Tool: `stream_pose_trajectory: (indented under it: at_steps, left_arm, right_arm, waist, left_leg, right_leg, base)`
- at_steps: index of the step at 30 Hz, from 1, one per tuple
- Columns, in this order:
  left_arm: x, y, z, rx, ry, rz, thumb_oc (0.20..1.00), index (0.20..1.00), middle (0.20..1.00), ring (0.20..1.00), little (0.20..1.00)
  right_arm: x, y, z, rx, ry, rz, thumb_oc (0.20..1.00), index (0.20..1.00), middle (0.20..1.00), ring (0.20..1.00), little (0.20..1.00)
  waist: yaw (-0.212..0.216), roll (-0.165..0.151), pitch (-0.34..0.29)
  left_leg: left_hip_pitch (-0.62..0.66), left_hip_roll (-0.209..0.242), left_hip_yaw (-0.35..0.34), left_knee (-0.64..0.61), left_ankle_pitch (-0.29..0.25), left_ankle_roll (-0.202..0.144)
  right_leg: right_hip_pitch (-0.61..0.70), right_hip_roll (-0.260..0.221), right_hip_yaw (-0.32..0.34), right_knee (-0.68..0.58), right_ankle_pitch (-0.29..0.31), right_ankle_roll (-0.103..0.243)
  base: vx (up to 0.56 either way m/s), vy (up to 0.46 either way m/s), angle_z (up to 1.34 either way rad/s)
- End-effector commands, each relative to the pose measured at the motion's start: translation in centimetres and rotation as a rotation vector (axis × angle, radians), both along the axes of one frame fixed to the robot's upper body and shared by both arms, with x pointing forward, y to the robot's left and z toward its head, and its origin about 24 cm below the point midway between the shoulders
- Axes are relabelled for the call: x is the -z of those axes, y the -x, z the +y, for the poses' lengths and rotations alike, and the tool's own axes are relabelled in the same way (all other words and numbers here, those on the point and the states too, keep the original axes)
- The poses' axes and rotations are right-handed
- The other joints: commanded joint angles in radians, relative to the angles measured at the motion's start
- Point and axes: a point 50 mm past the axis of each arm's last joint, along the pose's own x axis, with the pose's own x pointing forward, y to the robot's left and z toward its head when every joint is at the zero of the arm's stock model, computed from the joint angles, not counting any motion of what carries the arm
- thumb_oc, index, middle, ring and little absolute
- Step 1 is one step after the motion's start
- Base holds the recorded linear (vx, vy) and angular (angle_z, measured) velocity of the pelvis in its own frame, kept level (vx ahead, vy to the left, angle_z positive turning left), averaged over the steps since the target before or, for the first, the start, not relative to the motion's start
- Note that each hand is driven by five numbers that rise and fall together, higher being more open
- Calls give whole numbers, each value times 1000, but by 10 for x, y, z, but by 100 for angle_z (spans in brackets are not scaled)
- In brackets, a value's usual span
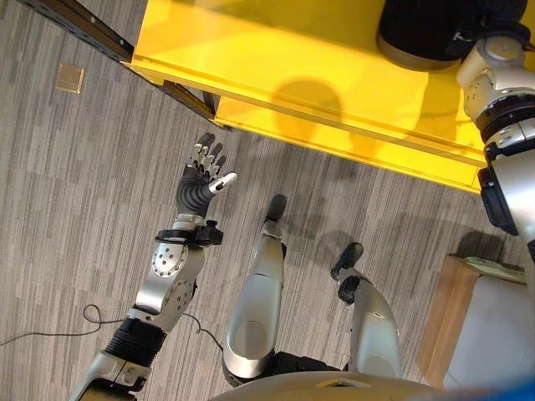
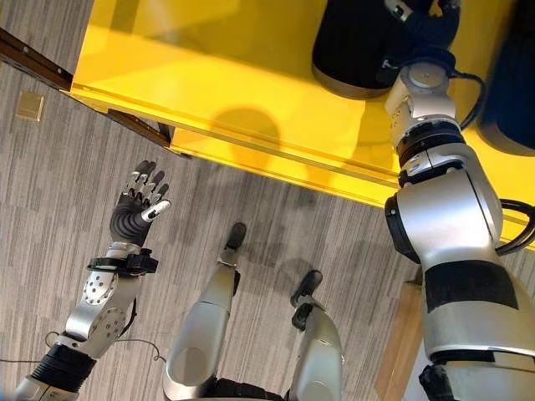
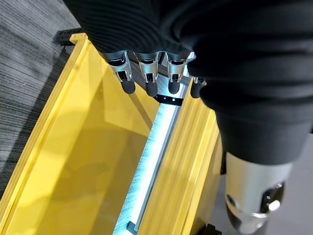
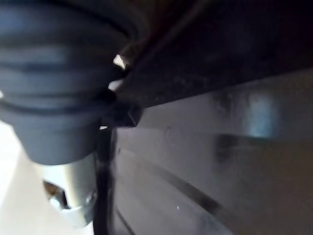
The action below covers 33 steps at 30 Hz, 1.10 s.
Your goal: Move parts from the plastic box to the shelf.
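left robot hand [image 1: 203,171] fingers apart, empty, 9 o'clock | right robot hand – I can't tell | black part [image 2: 355,46] on yellow shelf [image 1: 251,58] at 1 – I'd guess rigid, heavy, take its rim

Workshop or warehouse setting, yellow metal shelf [image 1: 276,58], grey carpet floor [image 1: 75,184]

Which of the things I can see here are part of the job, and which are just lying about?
Part of the job:
yellow shelf
black part on the shelf, where the right arm reaches
left robot hand, open, holding nothing, over the floor

Just lying about:
small tan square on the floor
wooden piece of furniture beside the robot
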Motion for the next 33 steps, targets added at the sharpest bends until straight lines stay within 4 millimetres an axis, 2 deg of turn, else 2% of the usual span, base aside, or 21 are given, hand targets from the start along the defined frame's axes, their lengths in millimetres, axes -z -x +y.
stream_pose_trajectory:
  at_steps: [1, 9, 16, 17, 18, 19, 20, 23, 24, 25, 26, 28, 29, 32, 33]
  left_arm:
    - [-18, 8, 3, 6, 2, -102, 1000, 1000, 1000, 1000, 1000]
    - [-18, 9, 5, 6, -6, -100, 1000, 1000, 1000, 1000, 1000]
    - [-17, 10, 7, 4, -10, -92, 1000, 1000, 1000, 1000, 1000]
    - [-18, 10, 8, 7, -12, -98, 1000, 1000, 1000, 1000, 1000]
    - [-18, 10, 8, 5, -9, -99, 1000, 1000, 1000, 1000, 1000]
    - [-20, 10, 8, 6, -8, -105, 1000, 1000, 1000, 1000, 1000]
    - [-20, 10, 8, 7, -8, -106, 1000, 1000, 1000, 1000, 1000]
    - [-25, 11, 10, -4, -17, -134, 1000, 1000, 1000, 1000, 1000]
    - [-30, 11, 11, -13, -19, -160, 1000, 1000, 1000, 1000, 1000]
    - [-30, 12, 11, -12, -20, -159, 1000, 1000, 1000, 1000, 1000]
    - [-36, 12, 12, -30, -29, -191, 1000, 1000, 1000, 1000, 1000]
    - [-43, 13, 14, -39, -43, -223, 1000, 1000, 1000, 1000, 1000]
    - [-53, 15, 16, -47, -56, -271, 1000, 1000, 1000, 1000, 1000]
    - [-74, 17, 19, -78, -115, -380, 1000, 1000, 1000, 1000, 1000]
    - [-74, 17, 18, -76, -117, -378, 1000, 1000, 1000, 1000, 1000]
  right_arm:
    - [-22, 4, 16, 9, 118, -82, 1000, 1000, 1000, 1000, 1000]
    - [-40, 11, 10, 56, 228, -117, 1000, 1000, 1000, 1000, 1000]
    - [-43, 12, 15, 48, 258, -133, 1000, 1000, 1000, 1000, 1000]
    - [-43, 12, 17, 41, 262, -139, 1000, 1000, 1000, 1000, 1000]
    - [-41, 11, 20, 28, 269, -142, 1000, 1000, 1000, 1000, 1000]
    - [-41, 11, 22, 14, 267, -151, 1000, 1000, 1000, 1000, 1000]
    - [-41, 11, 22, 15, 266, -152, 1000, 1000, 1000, 1000, 1000]
    - [-42, 15, 40, -81, 273, -240, 1000, 1000, 1000, 1000, 1000]
    - [-44, 21, 54, -165, 260, -319, 1000, 1000, 1000, 1000, 1000]
    - [-43, 21, 53, -164, 259, -318, 1000, 1000, 1000, 1000, 1000]
    - [-41, 33, 63, -248, 256, -407, 1000, 1000, 1000, 1000, 1000]
    - [-35, 47, 67, -334, 267, -473, 1000, 1000, 1000, 1000, 1000]
    - [-23, 57, 63, -367, 271, -502, 1000, 1000, 1000, 1000, 1000]
    - [9, 71, 54, -433, 227, -506, 1000, 1000, 1000, 1000, 1000]
    - [10, 71, 53, -431, 226, -504, 1000, 1000, 1000, 1000, 1000]
  waist:
    - [-17, -29, -50]
    - [-49, -57, -73]
    - [-67, -67, -90]
    - [-71, -69, -92]
    - [-76, -71, -101]
    - [-78, -72, -104]
    - [-78, -72, -100]
    - [-91, -78, -116]
    - [-103, -80, -123]
    - [-102, -81, -124]
    - [-118, -84, -132]
    - [-130, -86, -139]
    - [-139, -83, -146]
    - [-154, -80, -161]
    - [-152, -82, -162]
  left_leg:
    - [-15, 82, 33, 66, -106, -35]
    - [18, 101, 39, 53, -106, -41]
    - [43, 110, 46, 45, -107, -46]
    - [40, 106, 52, 37, -78, -40]
    - [53, 113, 49, 38, -102, -47]
    - [57, 115, 50, 35, -102, -47]
    - [46, 109, 53, 32, -74, -41]
    - [66, 115, 60, 21, -71, -42]
    - [77, 119, 63, 13, -70, -43]
    - [79, 119, 64, 12, -70, -43]
    - [91, 124, 69, 2, -69, -43]
    - [102, 125, 75, -6, -66, -43]
    - [111, 126, 78, -14, -63, -43]
    - [135, 130, 88, -31, -57, -46]
    - [136, 130, 89, -32, -56, -46]
  right_leg:
    - [141, -45, 2, -79, 27, 37]
    - [159, -36, 12, -87, 30, 38]
    - [171, -32, 19, -87, 26, 38]
    - [168, -36, 14, -97, 48, 33]
    - [179, -31, 20, -96, 29, 38]
    - [183, -30, 21, -99, 30, 39]
    - [174, -35, 14, -103, 51, 34]
    - [189, -33, 19, -120, 56, 35]
    - [195, -32, 24, -128, 61, 36]
    - [196, -32, 24, -129, 62, 36]
    - [203, -34, 29, -138, 67, 38]
    - [213, -35, 31, -150, 71, 38]
    - [222, -37, 28, -161, 76, 41]
    - [240, -39, 28, -183, 82, 45]
    - [241, -39, 28, -184, 82, 45]
  base:
    - [-4, -6, -3]
    - [3, 0, -5]
    - [-1, -4, -7]
    - [17, -9, -6]
    - [19, -13, -6]
    - [0, 0, 0]
    - [-67, 19, -1]
    - [-5, -1, -4]
    - [21, -8, -9]
    - [39, -7, -9]
    - [30, -11, -14]
    - [26, -19, -10]
    - [23, -29, -4]
    - [26, -24, -10]
    - [-3, -12, -8]
